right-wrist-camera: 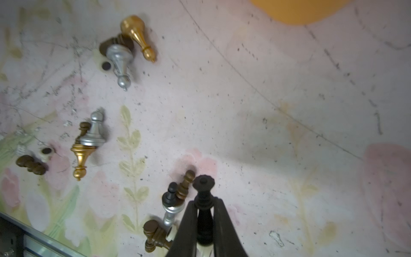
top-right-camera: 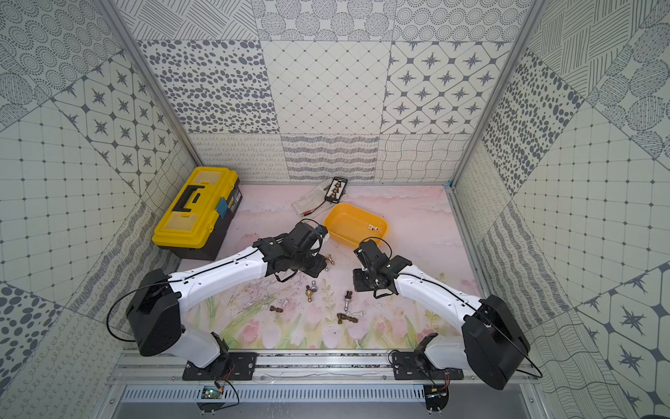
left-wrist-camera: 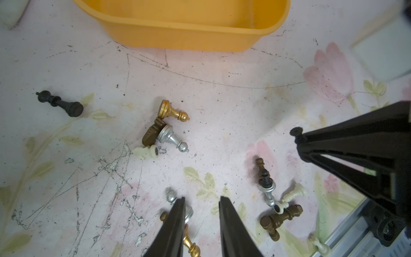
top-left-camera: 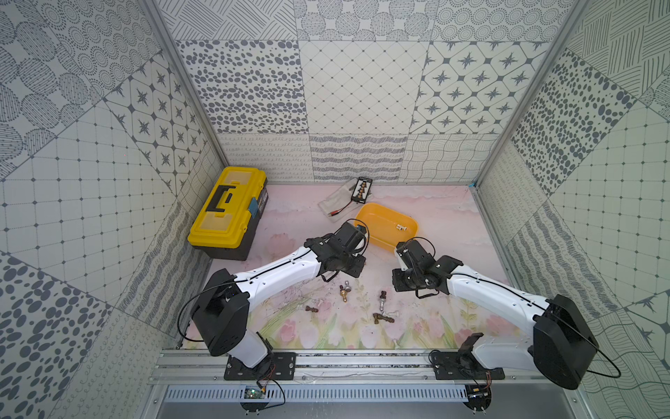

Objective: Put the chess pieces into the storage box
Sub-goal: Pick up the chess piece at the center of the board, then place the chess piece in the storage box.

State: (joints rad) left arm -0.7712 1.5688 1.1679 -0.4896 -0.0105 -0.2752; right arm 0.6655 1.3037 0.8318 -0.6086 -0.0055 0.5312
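Bimanual scene, both arms reaching in over the flowered mat (top-left-camera: 446,221). The right gripper (right-wrist-camera: 204,203) is closed on a black piece (right-wrist-camera: 203,184), its fingers (right-wrist-camera: 189,222) clamping the slim stem from both sides while the knobbed head juts out past the tips; in the left wrist view the same gripper (left-wrist-camera: 355,151) appears with only the head of the piece (left-wrist-camera: 297,131) showing. The left gripper (left-wrist-camera: 201,200) stands partly open, with bare mat between the jaws and nothing held; one finger (left-wrist-camera: 175,222) overlaps a silver piece (left-wrist-camera: 189,213) in that view, and whether they touch cannot be told. The box (top-left-camera: 377,217), shallow and orange, sits on the far middle of the mat, just beyond both wrists, seen in both top views (top-right-camera: 344,217); a single white piece (top-left-camera: 401,228) lies inside it toward its right end. The other pieces (top-left-camera: 382,318) lie toppled on the near middle of the mat between the arms, in gold, silver, brown, white and black; several overlap in small clusters (left-wrist-camera: 164,129). A yellow toolbox (top-left-camera: 228,210) stands at far left; a small black case (top-left-camera: 362,189) lies against the far wall.
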